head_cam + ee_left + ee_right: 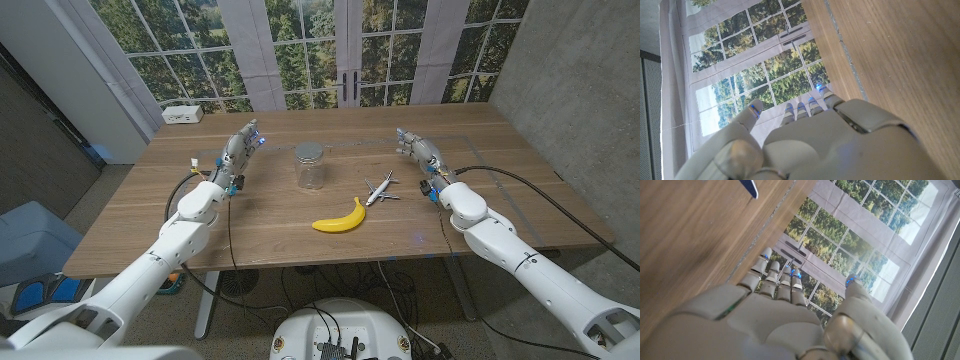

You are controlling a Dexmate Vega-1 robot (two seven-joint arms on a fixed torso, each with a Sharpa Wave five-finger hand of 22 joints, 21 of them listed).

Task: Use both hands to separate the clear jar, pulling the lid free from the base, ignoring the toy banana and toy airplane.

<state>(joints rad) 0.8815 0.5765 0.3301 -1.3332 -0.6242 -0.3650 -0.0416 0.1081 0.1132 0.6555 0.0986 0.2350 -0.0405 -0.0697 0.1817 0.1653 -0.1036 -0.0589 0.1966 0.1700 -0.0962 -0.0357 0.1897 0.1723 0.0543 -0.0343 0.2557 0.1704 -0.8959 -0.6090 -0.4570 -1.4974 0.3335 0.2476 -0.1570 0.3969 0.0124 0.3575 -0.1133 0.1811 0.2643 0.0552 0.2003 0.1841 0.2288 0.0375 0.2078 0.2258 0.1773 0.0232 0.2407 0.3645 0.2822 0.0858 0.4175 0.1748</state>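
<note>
we see the left hand (241,143) and right hand (416,146) empty, fingers extended, flanking the lidded clear jar (311,166) on the desk (140,210).

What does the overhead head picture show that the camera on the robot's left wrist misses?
Head view alone: the clear jar with its lid on, the toy banana, the toy airplane and the right hand. Left wrist view alone: a close look along the hand's palm to its blue-lit fingertips. Both: the left hand, open, the wooden table and the windows.
</note>
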